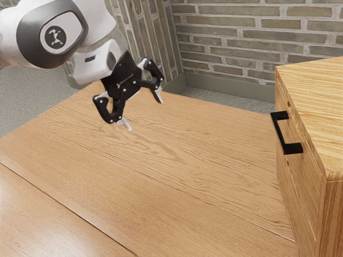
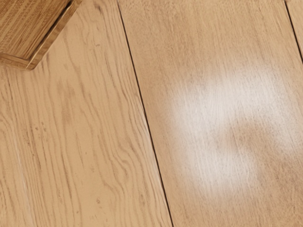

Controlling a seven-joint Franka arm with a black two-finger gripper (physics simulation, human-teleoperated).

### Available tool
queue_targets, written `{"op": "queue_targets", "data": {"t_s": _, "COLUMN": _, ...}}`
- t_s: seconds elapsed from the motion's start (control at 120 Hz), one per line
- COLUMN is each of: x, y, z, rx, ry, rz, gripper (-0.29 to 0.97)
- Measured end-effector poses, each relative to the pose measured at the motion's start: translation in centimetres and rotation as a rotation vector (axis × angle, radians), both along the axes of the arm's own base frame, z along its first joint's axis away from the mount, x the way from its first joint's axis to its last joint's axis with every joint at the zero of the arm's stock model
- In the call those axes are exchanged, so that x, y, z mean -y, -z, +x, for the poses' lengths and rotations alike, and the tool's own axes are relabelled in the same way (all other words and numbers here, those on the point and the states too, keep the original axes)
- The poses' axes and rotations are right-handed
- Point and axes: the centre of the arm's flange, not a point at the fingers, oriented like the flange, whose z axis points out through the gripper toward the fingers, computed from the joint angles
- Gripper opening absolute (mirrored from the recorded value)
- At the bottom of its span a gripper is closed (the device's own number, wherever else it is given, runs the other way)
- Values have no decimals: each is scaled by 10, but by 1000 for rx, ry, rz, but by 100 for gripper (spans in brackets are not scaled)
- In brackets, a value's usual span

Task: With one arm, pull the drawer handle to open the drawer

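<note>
No text can be read; a wordless white emblem point(image 1: 55, 36) marks the arm's joint cap point(image 1: 27, 29).

A wooden plank table point(image 1: 177, 160) is seen; a wooden cabinet point(image 1: 313, 101) is set on it at the exterior view's right.

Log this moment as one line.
end effector: open, above table | drawer handle: untouched, well apart from end effector | grasp: not yet done

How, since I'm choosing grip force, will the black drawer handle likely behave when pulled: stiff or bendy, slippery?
The handle looks like a rigid squared bar fixed at both ends, so it probably won't flex. Its smooth finish may be slippery, though flat edges should help the gripper hold. The wooden drawer looks solid, so expect some resistance.
</note>
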Motion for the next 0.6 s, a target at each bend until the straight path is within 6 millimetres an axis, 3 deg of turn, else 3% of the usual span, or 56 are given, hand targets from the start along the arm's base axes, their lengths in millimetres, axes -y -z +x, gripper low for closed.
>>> {"op": "queue_targets", "data": {"t_s": 0.158, "x": 41, "y": -4, "z": 9, "rx": 81, "ry": 268, "rz": -41, "gripper": 61}}
{"op": "queue_targets", "data": {"t_s": 0.292, "x": 81, "y": -1, "z": 14, "rx": 138, "ry": 457, "rz": -91, "gripper": 49}}
{"op": "queue_targets", "data": {"t_s": 0.6, "x": 102, "y": -4, "z": 35, "rx": 287, "ry": 659, "rz": -174, "gripper": 37}}
